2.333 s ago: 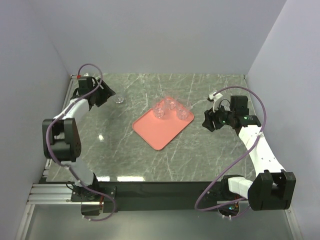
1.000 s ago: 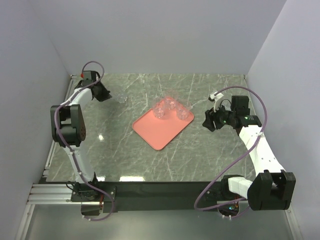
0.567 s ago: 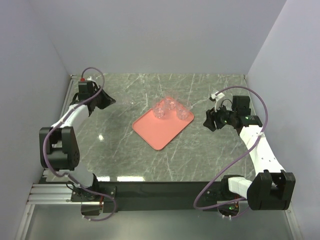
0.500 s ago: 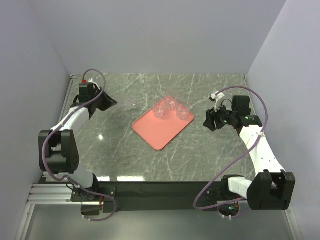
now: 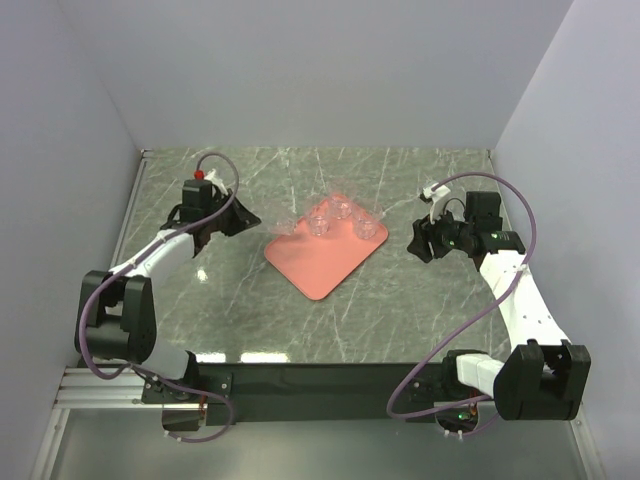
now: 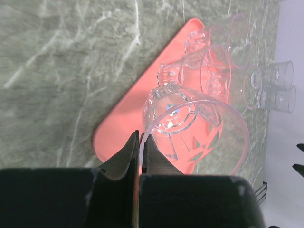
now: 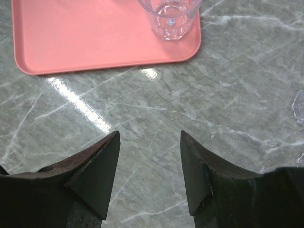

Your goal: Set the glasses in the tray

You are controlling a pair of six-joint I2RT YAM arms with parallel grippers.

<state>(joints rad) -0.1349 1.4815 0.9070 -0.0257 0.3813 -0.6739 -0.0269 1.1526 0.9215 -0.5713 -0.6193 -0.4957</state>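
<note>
My left gripper (image 6: pixel 140 137) is shut on the rim of one of the clear glasses (image 6: pixel 190 124), which hangs over the near left corner of the salmon-pink tray (image 6: pixel 124 111). From above, that gripper (image 5: pixel 258 222) and its glass (image 5: pixel 280 228) sit at the tray's (image 5: pixel 318 268) left corner. Three glasses (image 5: pixel 341 208) stand at the tray's far end. Two more glasses (image 6: pixel 278 86) stand on the marble beyond the tray. My right gripper (image 7: pixel 149 135) is open and empty over bare marble, right of the tray (image 7: pixel 90 33); one glass (image 7: pixel 169 13) stands in the tray's nearest corner.
The table is grey-green marble with walls on the left, back and right. A sliver of another glass (image 7: pixel 299 107) shows at the right wrist view's right edge. A white connector (image 5: pixel 432 189) on the right arm's cable hangs over the table's far right.
My left arm has swung from the far left of the table to the tray's left corner, carrying the glass. The right arm has not moved.
</note>
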